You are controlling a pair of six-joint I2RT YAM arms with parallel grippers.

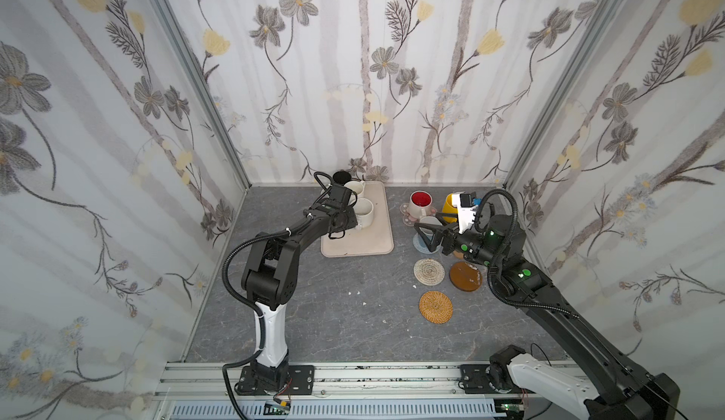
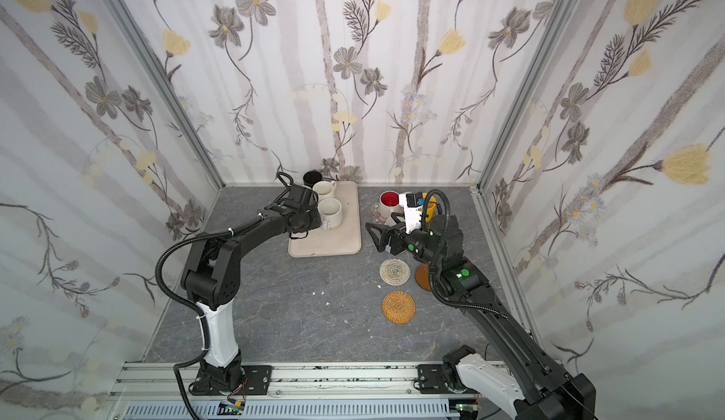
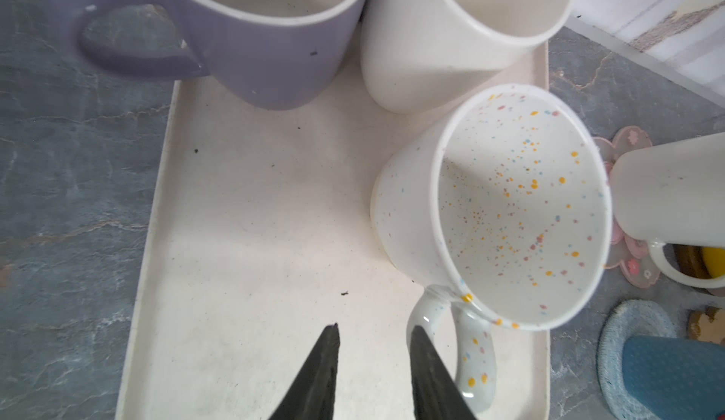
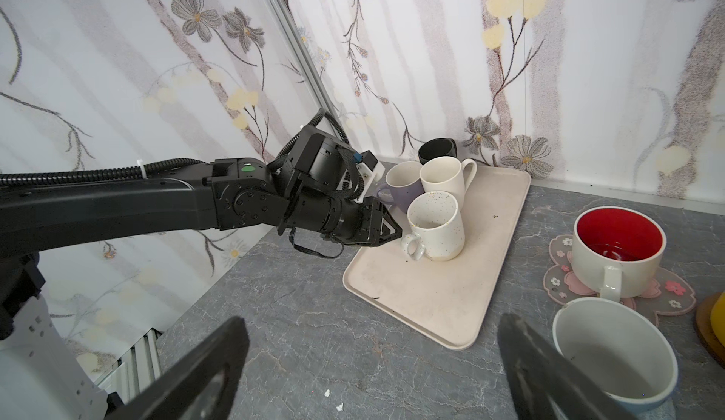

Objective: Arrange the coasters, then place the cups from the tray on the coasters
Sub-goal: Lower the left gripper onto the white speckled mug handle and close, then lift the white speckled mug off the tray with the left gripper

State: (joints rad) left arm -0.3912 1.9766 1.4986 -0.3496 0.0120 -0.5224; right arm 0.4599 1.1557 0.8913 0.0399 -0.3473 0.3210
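Speckled mug (image 3: pixel 510 210) upright on tray (image 3: pixel 235 241), close beside plain cream mug (image 3: pixel 451 37) and lavender mug (image 3: pixel 255 45). Left gripper (image 3: pixel 374 328) jaws partly apart, nothing between them; one finger just beside handle (image 3: pixel 474 351). Right gripper (image 4: pixel 372 324) spread wide, empty. Glazed ceramic: rigid, probably slick, chippable (neighbours crowd it). Best hold likely handle loop or rim wall.

Lab mock-up booth: wallpapered panels (image 1: pixel 392 84), aluminium frame (image 1: pixel 192 71), rail-mounted arms (image 1: pixel 270 320).
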